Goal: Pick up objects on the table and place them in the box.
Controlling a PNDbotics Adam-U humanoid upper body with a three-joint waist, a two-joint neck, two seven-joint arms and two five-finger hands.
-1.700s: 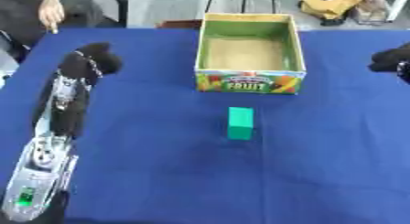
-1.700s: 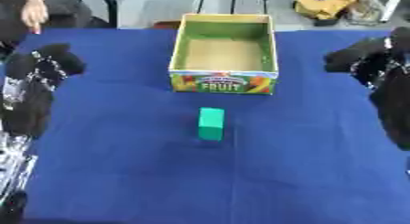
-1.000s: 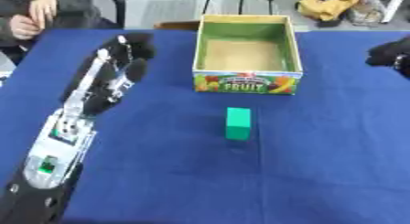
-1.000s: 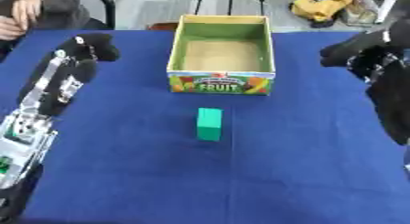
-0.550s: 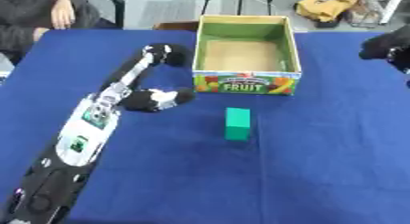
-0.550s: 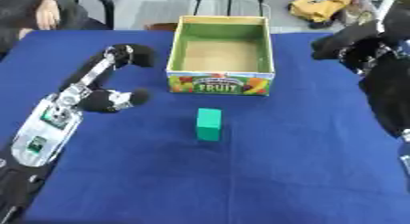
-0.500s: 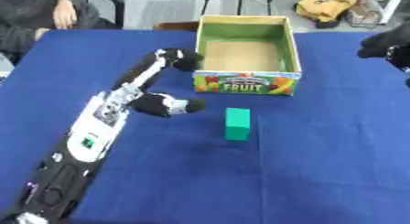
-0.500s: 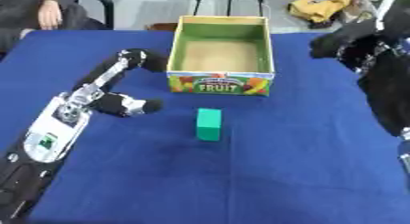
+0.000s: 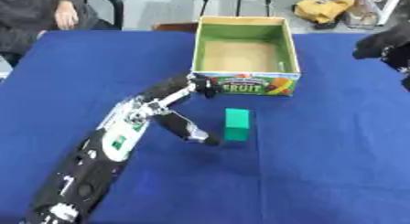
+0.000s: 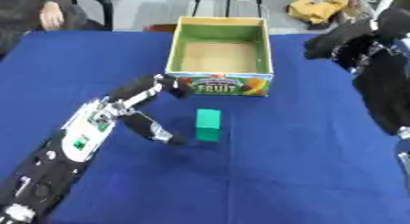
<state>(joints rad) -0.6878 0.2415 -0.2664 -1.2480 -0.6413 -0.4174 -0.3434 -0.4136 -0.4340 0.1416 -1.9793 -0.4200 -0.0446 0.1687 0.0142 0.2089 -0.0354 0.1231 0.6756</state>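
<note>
A green block (image 9: 236, 124) stands upright on the blue table, just in front of the box. The cardboard fruit box (image 9: 248, 83) has a green inside and looks empty. My left hand (image 9: 170, 119) reaches in from the lower left and is open and spread wide. One fingertip (image 9: 210, 140) lies by the block's lower left side, and I cannot tell whether it touches. The other fingers (image 9: 200, 84) point at the box's front left corner. My right hand (image 10: 342, 41) hangs raised at the upper right, away from both.
The blue tablecloth (image 9: 320, 163) runs wide to the right and front of the block. A person's hand (image 9: 64, 18) shows beyond the table's far left corner. A yellow bag (image 9: 324, 8) lies on the floor behind the table.
My left arm has swung from the table's left side to the centre, and its hand has come down beside the block. The block and box have stayed put, and the right hand has shifted slightly.
</note>
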